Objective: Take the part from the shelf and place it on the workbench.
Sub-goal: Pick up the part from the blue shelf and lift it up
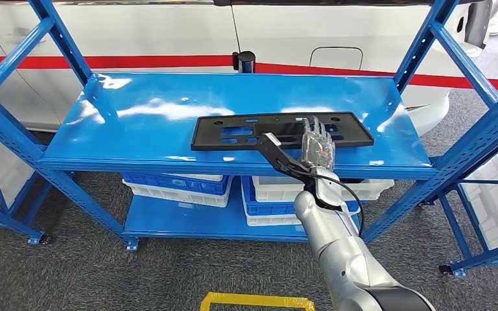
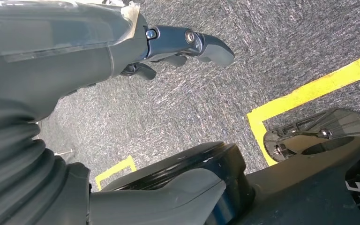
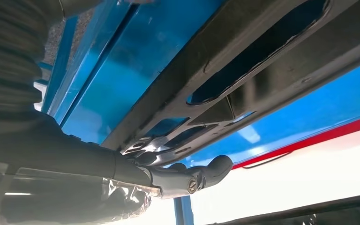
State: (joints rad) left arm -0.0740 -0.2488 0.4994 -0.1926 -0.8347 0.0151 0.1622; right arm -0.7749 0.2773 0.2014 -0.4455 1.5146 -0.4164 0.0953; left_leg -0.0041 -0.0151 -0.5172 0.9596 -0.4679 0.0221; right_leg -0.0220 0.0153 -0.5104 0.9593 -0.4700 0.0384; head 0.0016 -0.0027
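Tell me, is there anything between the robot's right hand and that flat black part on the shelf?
Nothing. In the head view the right hand lies on the black part; the right wrist view shows its fingers against it.

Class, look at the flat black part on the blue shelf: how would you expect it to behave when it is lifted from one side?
The black part is long, thin and full of cut-outs, so it is probably light and may flex or droop at its far end. The shelf is glossy, so it could slide if nudged. Being flat, it should not roll.
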